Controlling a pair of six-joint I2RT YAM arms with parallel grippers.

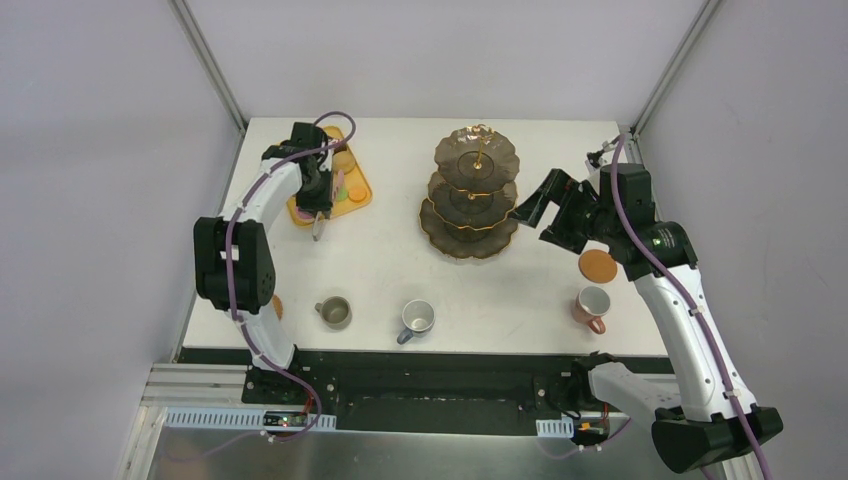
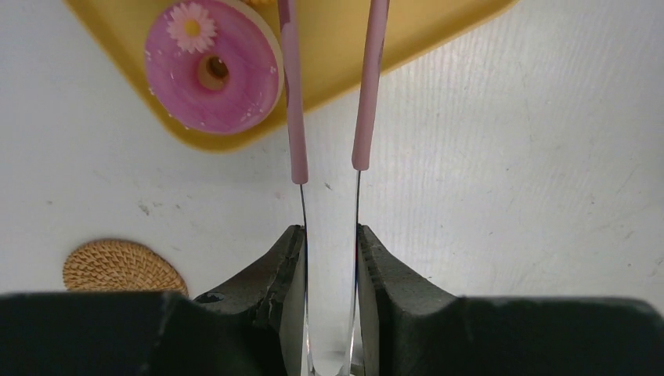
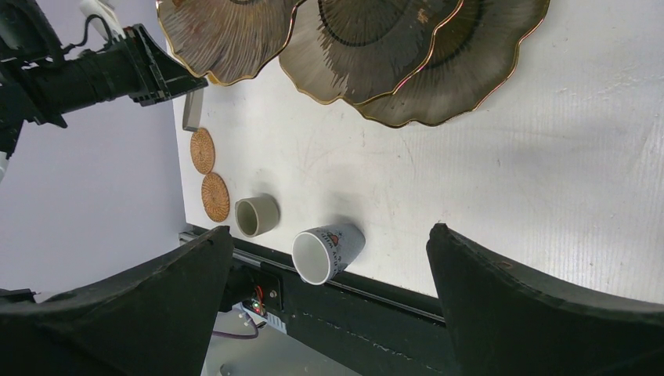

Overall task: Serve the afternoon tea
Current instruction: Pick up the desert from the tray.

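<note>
On the far left, my left gripper [image 2: 331, 235] hung over the near edge of the yellow tray [image 2: 438, 23]. Its fingers [image 2: 286, 258] were squeezed shut on the metal end of the pink-handled tongs [image 2: 296, 117]. The two pink arms of the tongs pointed out over the tray and stood a little apart. A pink doughnut [image 2: 247, 74] with a white daisy on top lay in the tray's corner, just beside one tong arm. A woven coaster [image 2: 121, 268] sat on the white table [image 2: 509, 196], near the left arm.

Next came the olive mug [image 1: 334, 312] and then the grey-blue mug [image 1: 417, 318]. Both stood near the front edge of the table, a little apart.

Behind them, in the middle of the table, stood the dark three-tier stand [image 1: 450, 240] with gold rims.

Just to the right of the stand was my right gripper [image 1: 532, 227]. Its fingers were spread wide and held nothing. A second coaster [image 1: 597, 265] lay near it, and the pink mug [image 1: 592, 305] stood just in front of that coaster.
</note>
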